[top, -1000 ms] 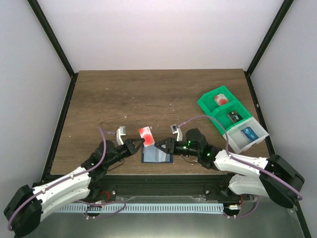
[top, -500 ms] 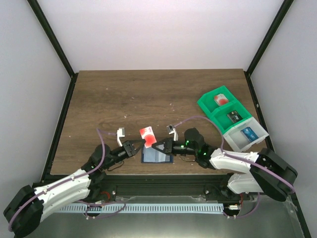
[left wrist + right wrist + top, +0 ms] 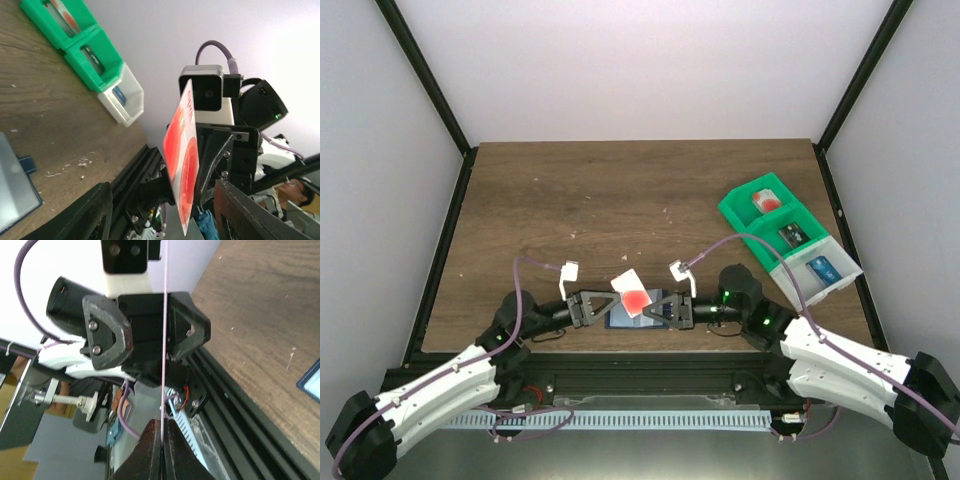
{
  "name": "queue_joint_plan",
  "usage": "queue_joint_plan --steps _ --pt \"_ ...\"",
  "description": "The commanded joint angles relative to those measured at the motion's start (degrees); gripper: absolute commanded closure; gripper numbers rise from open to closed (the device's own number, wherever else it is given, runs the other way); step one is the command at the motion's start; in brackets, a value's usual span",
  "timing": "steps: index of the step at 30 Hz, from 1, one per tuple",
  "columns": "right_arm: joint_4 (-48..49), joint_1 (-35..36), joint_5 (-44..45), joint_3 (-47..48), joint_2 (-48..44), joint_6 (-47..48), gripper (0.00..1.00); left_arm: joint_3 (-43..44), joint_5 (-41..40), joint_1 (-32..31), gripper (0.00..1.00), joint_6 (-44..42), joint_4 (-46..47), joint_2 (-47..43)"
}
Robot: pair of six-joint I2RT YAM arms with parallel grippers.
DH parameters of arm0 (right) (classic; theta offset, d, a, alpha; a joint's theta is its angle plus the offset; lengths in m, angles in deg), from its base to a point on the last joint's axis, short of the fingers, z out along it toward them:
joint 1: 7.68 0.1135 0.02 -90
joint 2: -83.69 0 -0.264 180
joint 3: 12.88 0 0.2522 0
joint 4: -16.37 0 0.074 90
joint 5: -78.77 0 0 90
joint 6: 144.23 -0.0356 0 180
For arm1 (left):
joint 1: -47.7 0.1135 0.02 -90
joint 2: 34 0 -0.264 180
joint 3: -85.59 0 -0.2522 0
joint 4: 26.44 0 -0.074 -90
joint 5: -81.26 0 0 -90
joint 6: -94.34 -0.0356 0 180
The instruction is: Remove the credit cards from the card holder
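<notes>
A red-pink credit card [image 3: 633, 297] hangs tilted in the air, pinched at its edge by my right gripper [image 3: 653, 308]. In the right wrist view the card [image 3: 163, 340] shows edge-on as a thin line, and the right gripper [image 3: 162, 427] is shut on it. My left gripper [image 3: 587, 308] faces it from the left. Its jaws stand open on either side of the card [image 3: 182, 155] without touching it. The navy card holder [image 3: 625, 322] lies open on the table below, largely hidden by the card and grippers. One paler panel of the holder [image 3: 12, 185] shows in the left wrist view.
Two green bins [image 3: 760, 205] and a white bin [image 3: 817, 272] sit in a row at the right, each with a card in it: red, dark, blue. The table's near edge and a black rail [image 3: 240, 405] lie right under both grippers.
The left gripper has let go of the red card, opened and risen. The right gripper has closed on the card, which now sits higher, further right and tilted.
</notes>
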Motion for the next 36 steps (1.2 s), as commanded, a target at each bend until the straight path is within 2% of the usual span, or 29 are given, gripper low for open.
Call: queue_joint_plan --steps 1,4,6,7,10,11,13,15,16,20,24,32,36 --pt "-7.2 0.2 -6.9 0.2 -2.8 4.0 0.99 -0.4 5.5 0.0 0.43 0.0 1.0 -1.5" --pt "-7.3 0.2 -10.0 -0.1 -3.7 4.4 1.00 -0.2 6.3 0.0 0.45 0.2 0.5 -2.0" --pt "-8.8 0.2 -11.3 0.2 -3.7 5.3 1.00 -0.1 6.1 0.0 0.51 0.5 0.0 -2.6" --pt "-9.9 0.2 -11.5 0.5 -3.7 5.9 1.00 -0.3 6.1 0.0 0.59 0.8 0.6 -2.9" --pt "-11.4 0.2 -10.6 0.7 -4.6 6.3 1.00 -0.6 6.7 0.0 0.94 1.6 1.7 -2.9" --pt "-10.9 0.2 -10.1 0.5 -4.9 5.5 0.99 -0.5 6.7 0.0 1.00 1.6 1.6 -2.7" --pt "-8.9 0.2 -8.8 -0.1 -5.7 3.3 0.99 -0.8 5.9 -0.1 1.00 2.6 1.8 -2.3" --pt "-6.9 0.2 -5.6 -1.0 -6.6 -0.5 0.82 -1.6 4.4 -0.1 1.00 4.2 3.6 -2.1" --pt "-5.1 0.2 -4.0 -2.2 -7.1 -3.1 0.77 -1.8 3.2 0.0 1.00 4.8 4.1 -2.0" --pt "7.4 0.2 -0.5 -8.2 -7.9 -13.3 0.75 -1.2 -1.2 0.0 1.00 6.0 5.3 -0.9" --pt "13.6 0.2 4.1 -10.6 -7.2 -19.1 0.76 -0.1 -5.5 0.0 1.00 5.9 7.3 0.8" --pt "17.3 0.2 14.3 -10.9 -6.2 -25.7 0.76 0.3 -7.6 -0.1 1.00 7.8 14.4 7.0" --pt "17.9 0.2 15.6 -8.0 -3.0 -23.6 0.77 0.9 -5.9 -0.1 1.00 8.7 17.5 10.7"
